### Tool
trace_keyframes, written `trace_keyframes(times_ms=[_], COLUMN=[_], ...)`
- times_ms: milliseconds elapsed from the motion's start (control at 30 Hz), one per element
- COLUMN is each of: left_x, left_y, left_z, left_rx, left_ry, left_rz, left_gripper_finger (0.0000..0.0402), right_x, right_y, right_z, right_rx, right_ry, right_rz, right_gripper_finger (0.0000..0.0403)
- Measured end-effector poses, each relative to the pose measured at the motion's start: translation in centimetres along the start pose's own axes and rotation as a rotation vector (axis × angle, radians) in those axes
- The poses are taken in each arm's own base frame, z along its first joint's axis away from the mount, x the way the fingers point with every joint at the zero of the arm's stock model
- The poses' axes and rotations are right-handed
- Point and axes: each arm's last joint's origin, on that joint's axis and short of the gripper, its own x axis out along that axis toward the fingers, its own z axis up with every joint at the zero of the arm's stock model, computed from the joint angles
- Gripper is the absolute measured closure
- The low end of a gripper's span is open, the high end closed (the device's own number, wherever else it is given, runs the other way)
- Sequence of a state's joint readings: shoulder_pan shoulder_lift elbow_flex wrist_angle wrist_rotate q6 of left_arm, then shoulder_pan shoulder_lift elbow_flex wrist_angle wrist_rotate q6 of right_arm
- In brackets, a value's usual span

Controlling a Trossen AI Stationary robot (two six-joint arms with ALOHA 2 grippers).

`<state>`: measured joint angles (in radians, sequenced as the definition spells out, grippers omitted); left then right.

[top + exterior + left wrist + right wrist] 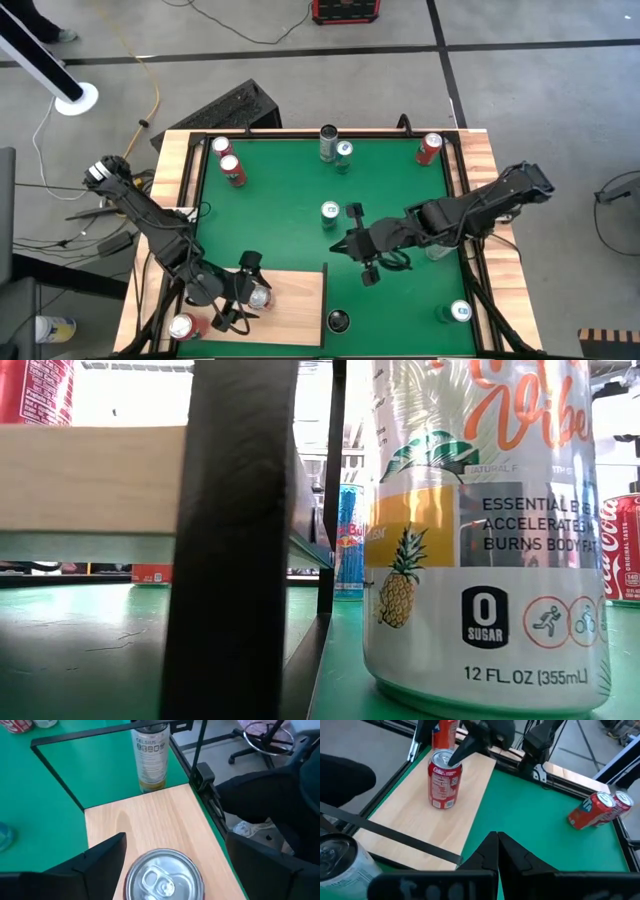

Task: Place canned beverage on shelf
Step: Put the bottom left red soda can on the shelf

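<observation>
**Red can on shelf, upright**

Red cola can (443, 780) stands upright on the pale wooden shelf (295, 310), top unopened. Left gripper (167, 865) spread either side of it, fingers clear of its wall. Right gripper (497, 851) pressed together, empty, over the green mat (290, 210) (other cans stand scattered there).

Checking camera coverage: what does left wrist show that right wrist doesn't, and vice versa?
Left wrist only: the silver top and pull tab of the can between the open left gripper's fingers, plus a tall Celsius can off the board's far edge.

Right wrist only: that can's red side label, two red cans standing close together on the green mat, and the shut right gripper.

Both: the can upright on the pale wooden shelf, with the left gripper around it.
</observation>
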<state>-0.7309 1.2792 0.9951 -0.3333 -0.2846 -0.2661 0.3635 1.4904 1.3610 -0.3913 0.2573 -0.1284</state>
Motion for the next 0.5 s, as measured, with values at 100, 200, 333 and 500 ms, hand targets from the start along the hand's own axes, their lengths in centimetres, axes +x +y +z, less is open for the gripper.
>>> trace_keyframes(times_ms=[100, 200, 333, 500], left_x=[0.4, 1.1, 1.9, 2.6], left_y=[0.2, 0.3, 0.4, 0.2], left_z=[-0.3, -0.6, -1.1, -1.7], left_rx=[-0.013, -0.026, -0.024, -0.028], left_ry=[0.030, 0.063, 0.110, 0.175], left_rz=[0.012, 0.022, 0.036, -0.008], left_gripper_finger=[0.0074, 0.0074, 0.0074, 0.0074], right_x=[0.1, 0.3, 0.5, 0.6], right_y=[-0.3, -0.6, -0.9, -1.3], right_z=[-0.4, -0.5, -0.5, -0.6], right_rx=[0.003, 0.002, 0.003, 0.010], right_ry=[0.008, 0.012, 0.016, 0.015], right_rz=[-0.008, -0.016, -0.016, -0.016], right_gripper_finger=[0.0378, 0.0378, 0.0378, 0.0378])
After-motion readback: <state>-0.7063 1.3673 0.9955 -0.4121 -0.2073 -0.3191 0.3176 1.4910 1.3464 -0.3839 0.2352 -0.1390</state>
